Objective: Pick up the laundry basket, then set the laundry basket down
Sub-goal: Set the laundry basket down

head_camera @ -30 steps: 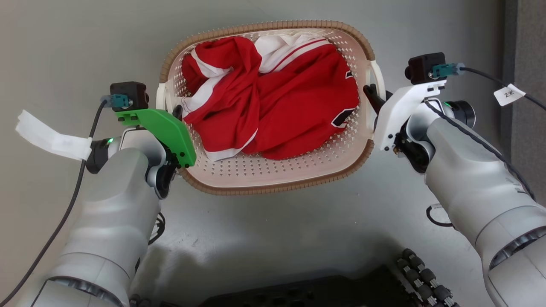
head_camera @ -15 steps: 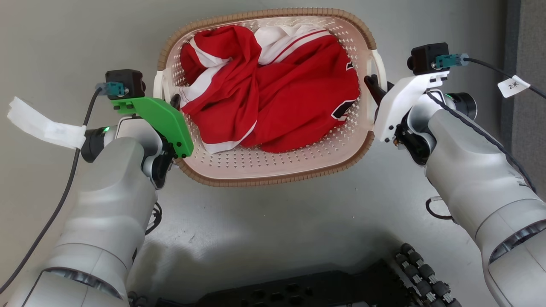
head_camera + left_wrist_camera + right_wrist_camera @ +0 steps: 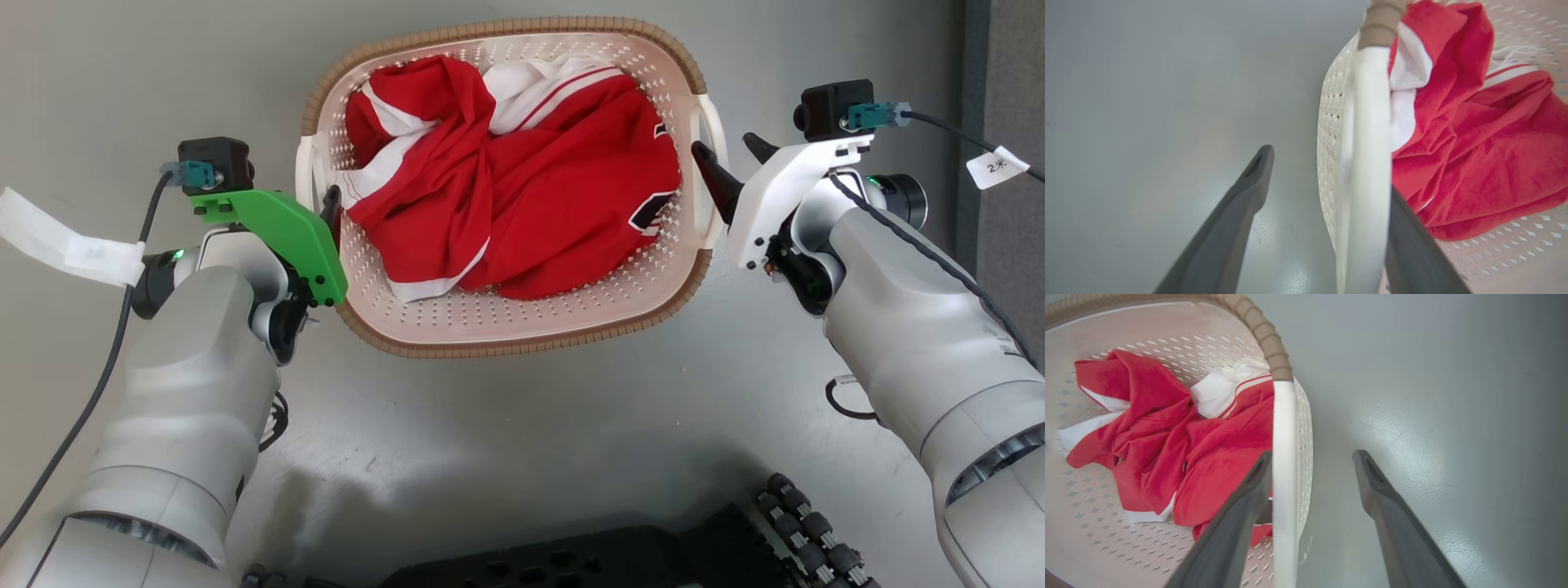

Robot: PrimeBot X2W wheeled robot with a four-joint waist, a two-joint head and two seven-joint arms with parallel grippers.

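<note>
Over the last second both pairs of fingers have let go and spread: the right gripper (image 3: pixel 725 149), which was pinched onto its handle, now stands with its jaws apart, and in the head view the arms have eased slightly outward. The left gripper (image 3: pixel 1327 179) is likewise spread wide, clamped on nothing.

The small cream-white perforated plastic laundry basket with the brown woven-look rim band (image 3: pixel 522 349) sits between the two arms on the smooth grey floor (image 3: pixel 522 465), and it looks set down and level. A crumpled red and white jersey-like garment (image 3: pixel 531 188) lies inside it.

Each gripper straddles a side handle. In the left wrist view the white left handle (image 3: pixel 1367 163) runs right against the inner finger, with the outer finger well apart over the floor. In the right wrist view the white right handle (image 3: pixel 1285 477) stands just beside the inner finger, and the outer finger is clear of it.

The risk lies in the withdrawal. An inner finger on the basket side of a handle could hook it if the arm pulls sideways or back rather than up, dragging or tipping the light basket. The left side looks the tighter of the two. The left inner finger is also close to the cloth and could snag it
</note>
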